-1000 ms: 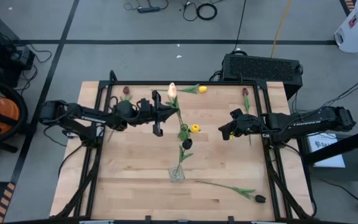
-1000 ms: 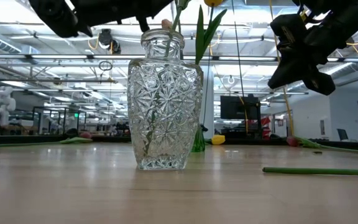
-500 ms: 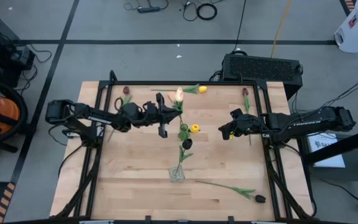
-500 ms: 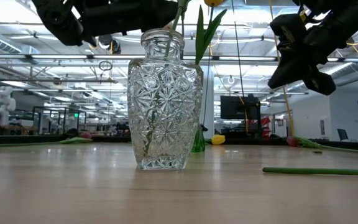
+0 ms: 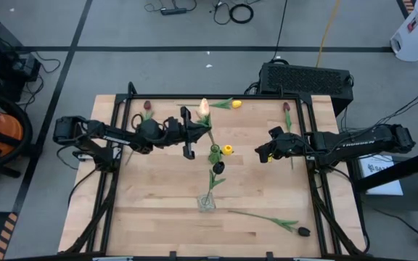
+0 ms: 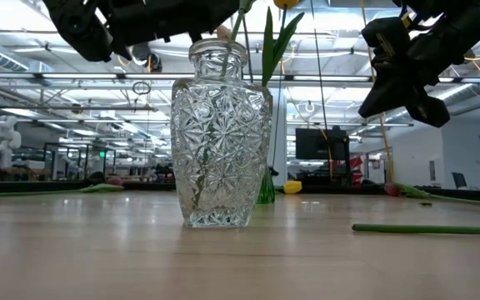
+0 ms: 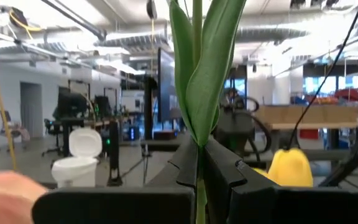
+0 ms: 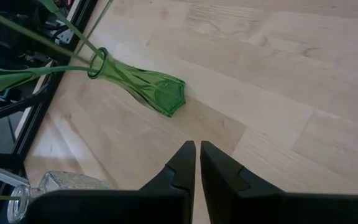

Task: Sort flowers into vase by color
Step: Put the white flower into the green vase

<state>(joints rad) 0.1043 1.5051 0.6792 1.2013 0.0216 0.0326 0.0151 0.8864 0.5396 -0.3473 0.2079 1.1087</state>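
Note:
My left gripper (image 5: 197, 131) is over the table's middle, shut on a peach tulip whose head (image 5: 204, 107) points to the far edge. Just to its near right, a green vase (image 5: 215, 152) holds a yellow tulip (image 5: 228, 150). A clear cut-glass vase (image 5: 206, 203) (image 6: 220, 133) nearer the front holds a dark tulip (image 5: 218, 167). My right gripper (image 5: 260, 154) hovers right of the green vase (image 8: 157, 90), shut and empty. Loose tulips lie flat on the table: a maroon one (image 5: 147, 106), a yellow one (image 5: 236, 104), another maroon one (image 5: 286, 107) and a dark one (image 5: 303, 231). My left gripper pinches the peach tulip's green stem (image 7: 199, 163) between its two fingers, just below the base of a leaf (image 7: 205, 74). The fingers come level from the table's left and lie across the stem. The tulip is off the table; where its lower end stands I cannot tell.
A black frame rail (image 5: 309, 156) runs along each side of the wooden table. The dark tulip's long stem (image 5: 260, 217) lies across the near right part. Bare wood shows at the near left (image 5: 144, 210).
My left gripper has carried the peach tulip a little toward the table's right. The tulip's head swung toward the right and near side, then back a little. My right arm has kept still.

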